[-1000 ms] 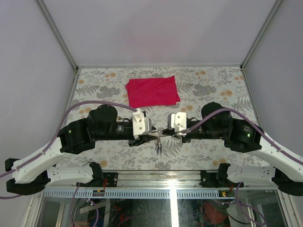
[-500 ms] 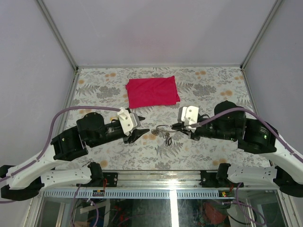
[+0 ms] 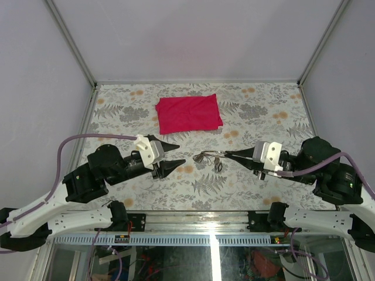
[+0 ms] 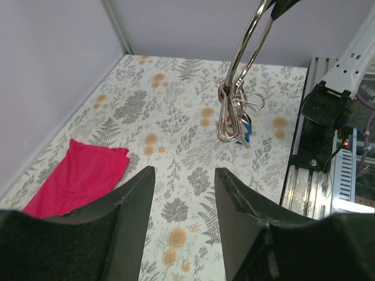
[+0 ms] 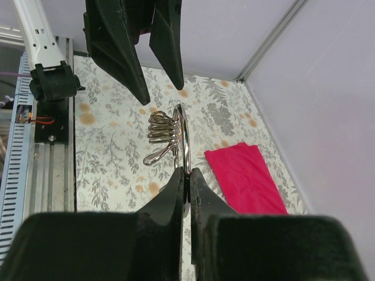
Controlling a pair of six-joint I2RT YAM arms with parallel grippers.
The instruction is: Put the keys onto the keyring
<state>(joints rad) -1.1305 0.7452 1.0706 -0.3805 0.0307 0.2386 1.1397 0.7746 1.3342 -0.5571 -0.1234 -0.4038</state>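
Where the keyring (image 3: 205,157) sits: pinched at its rim by the right gripper (image 3: 226,154), near the centre of the table (image 3: 117,111), in front of the red cloth (image 3: 188,113) and well apart from it.
Right gripper: fingers squeezed together on the thin wire. We see that plainly in its own wrist view, with the ring standing out edge-on from the tips.
Right arm: stretched high from the right side of the table, wrist near level, gripper pointing left toward the centre.
Keys (image 4: 234,124): bunched together on the ring and dangling off it. We catch a bit of blue and red among the metal in the left wrist view. They don't touch the tabletop.
Left gripper (image 3: 181,153): jaws spread, nothing between them, tips aimed right at the ring with a clear gap before it.
Left arm: folded in high from the left side, forearm angled toward the centre, so both grippers face each other with the ring between.
Red cloth: flat at the far middle, nobody touching it.
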